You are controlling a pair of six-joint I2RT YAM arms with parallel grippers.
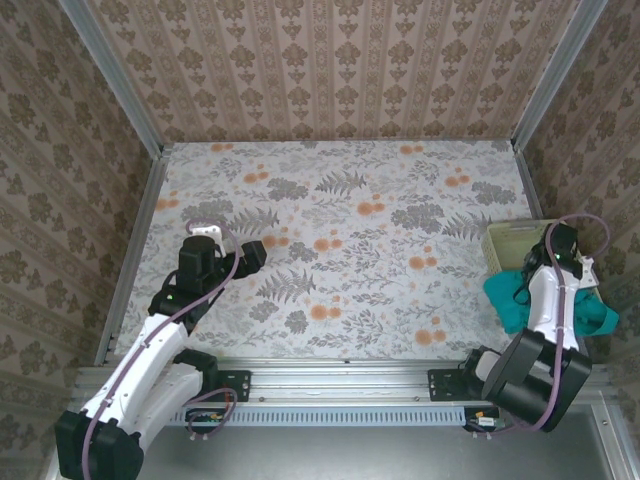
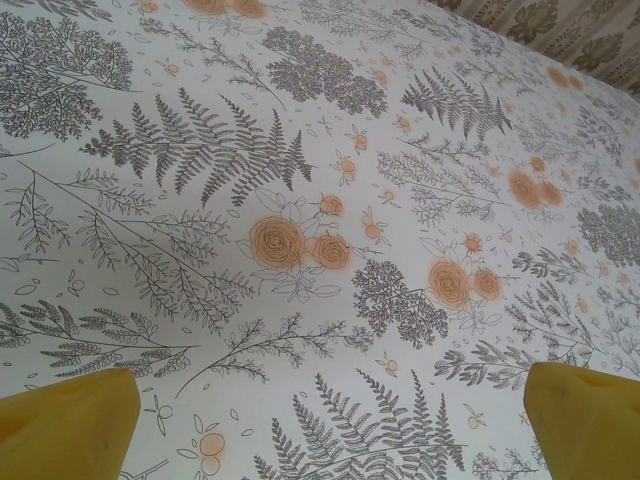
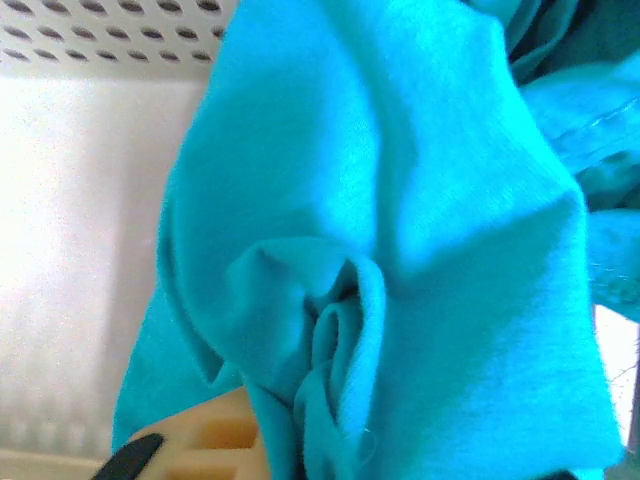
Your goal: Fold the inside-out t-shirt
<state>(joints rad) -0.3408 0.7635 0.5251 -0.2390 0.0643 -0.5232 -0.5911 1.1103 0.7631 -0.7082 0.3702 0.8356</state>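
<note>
the inside-out t-shirt (image 1: 505, 298) lay at the far right of the counter (image 1: 350, 200), a rumpled teal heap beside and partly over the pale yellow basket (image 1: 510, 238), with cloth showing on either side of the right arm (image 1: 550, 300). that arm reached forward from its base over the heap, its wrist above the basket's near edge. from the right wrist, the t-shirt (image 3: 400, 200) was bunched up close to the lens, plain teal with no print showing, and a gathered pleat ran down the middle of it toward the bottom edge. one of the right fingers (image 3: 215, 440), a yellow ribbed pad, sat well in from the side and pressed against that pleat; its partner was under the cloth, so the grip read as the fingers drawn in and clamped on a fold of the shirt. behind the cloth stood the basket's (image 3: 90, 150) pale wall, with a row of small holes along its top. on the other side of the counter the left arm (image 1: 150, 350) stretched out over the floral surface, well apart from the shirt. its left fingers (image 2: 70, 420) stood wide apart, one yellow tip in each lower corner of the left wrist view, holding nothing, with the counter's (image 2: 300, 150) fern and orange rose print lying between them.
</note>
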